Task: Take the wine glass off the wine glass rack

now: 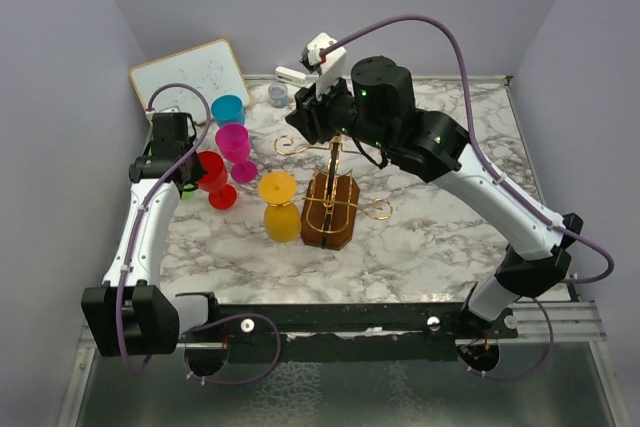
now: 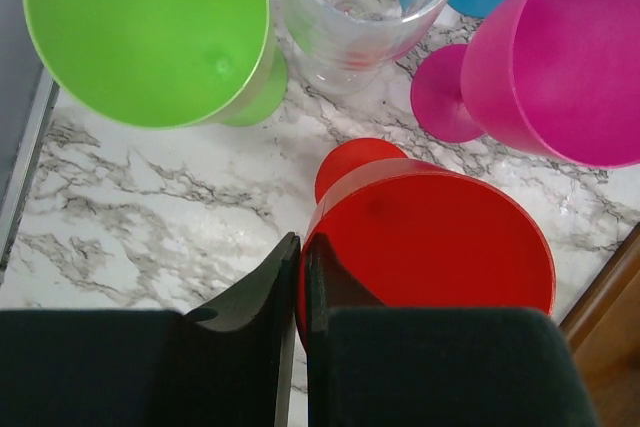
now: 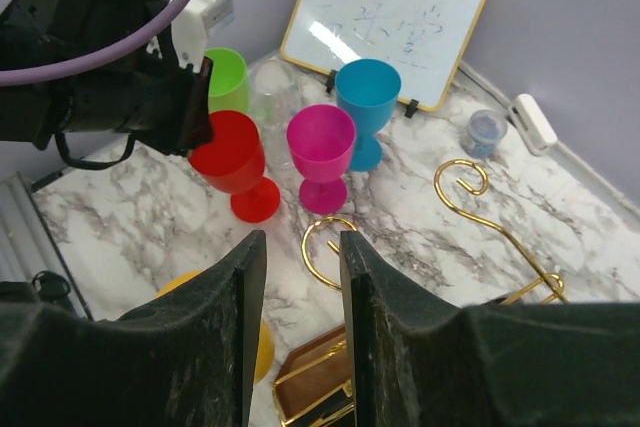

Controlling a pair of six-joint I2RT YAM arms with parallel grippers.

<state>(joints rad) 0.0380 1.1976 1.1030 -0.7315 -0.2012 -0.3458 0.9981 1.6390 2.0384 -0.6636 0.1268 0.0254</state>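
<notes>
Gold-wire wine glass rack (image 1: pixel 330 209) had a yellow wine glass (image 1: pixel 281 219) hanging foot-up on it, a red wine glass (image 1: pixel 212 172) well left with its rim between the nearly closed left gripper (image 2: pixel 301 247), grip untellable, and the right gripper (image 3: pixel 303 242) hovered above it, parted and empty.

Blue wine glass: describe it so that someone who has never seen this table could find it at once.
Look to the whiteboard propped at the table's far left corner. Coloured glasses cluster in front of it. The blue wine glass stands nearest the board, behind the magenta glass, the only blue one.
</notes>
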